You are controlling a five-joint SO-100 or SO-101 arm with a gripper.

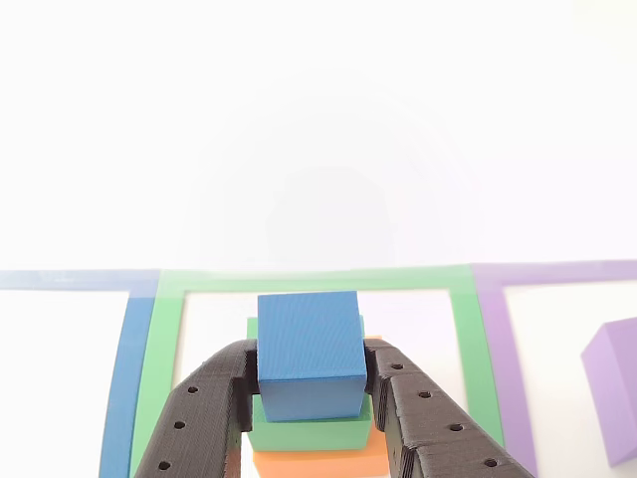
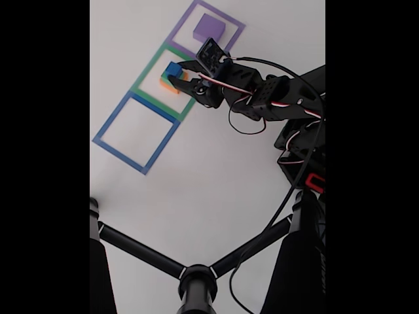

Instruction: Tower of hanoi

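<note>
Risk is dragging: black two-finger gripper (image 1: 311, 376), clamped on the small matte blue plastic cube (image 1: 310, 352) atop the green slab (image 1: 311, 432) and orange slab (image 1: 320, 462) inside the green taped square (image 1: 469, 344), could shift them when lifting.

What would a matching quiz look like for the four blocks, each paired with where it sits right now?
Things:
1. blue block
2. green block
3. orange block
4. purple block

Places:
A. bottom of the stack
B. alone in the purple outline
C. between the fingers, top of the stack
D. middle of the stack

Pairs: 1-C, 2-D, 3-A, 4-B
</note>
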